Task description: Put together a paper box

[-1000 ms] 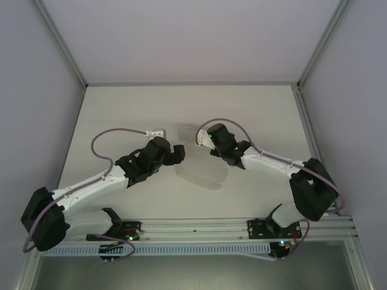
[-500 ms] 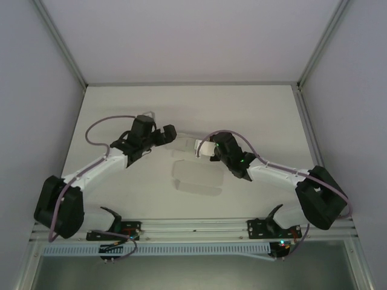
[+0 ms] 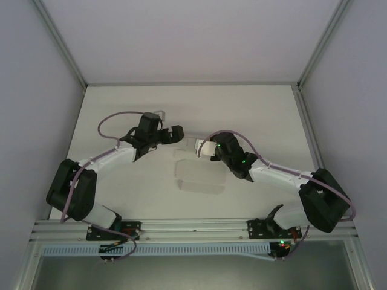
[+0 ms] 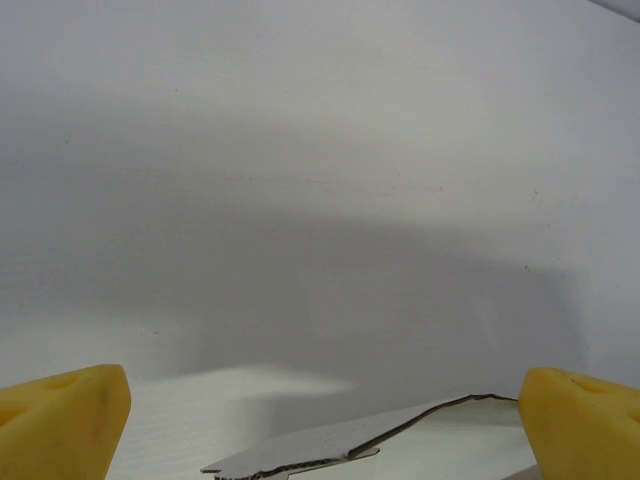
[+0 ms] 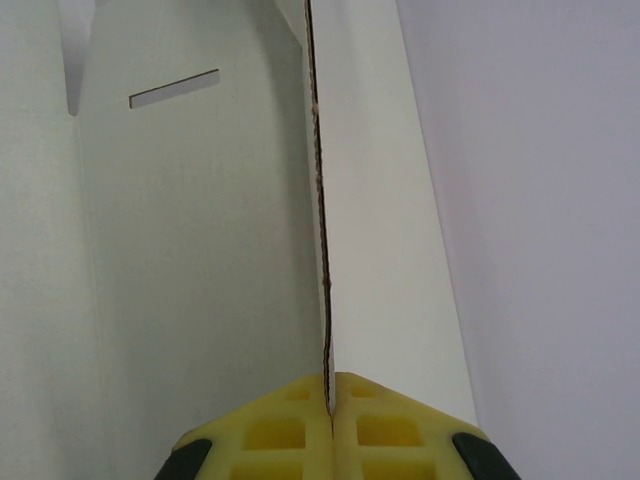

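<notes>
The paper box (image 3: 196, 145) is a thin pale card held off the table (image 3: 260, 115) between the two arms. My right gripper (image 3: 210, 150) is shut on one edge of it. In the right wrist view the yellow fingers (image 5: 290, 430) pinch the card's brown corrugated edge (image 5: 322, 250), with a creased panel and a narrow slot (image 5: 172, 88) to the left. My left gripper (image 3: 175, 134) stands open just left of the card. In the left wrist view the card (image 4: 330, 450) lies low between its wide-apart yellow fingertips (image 4: 60, 420), touching neither.
A grey shadow (image 3: 198, 179) lies on the table under the card. Pale enclosure walls close in the table on the left, right and back. An aluminium rail (image 3: 193, 226) with the arm bases runs along the near edge.
My left arm has swung toward the back and reached in beside the card, still open. My right gripper has barely moved with the card in it.
</notes>
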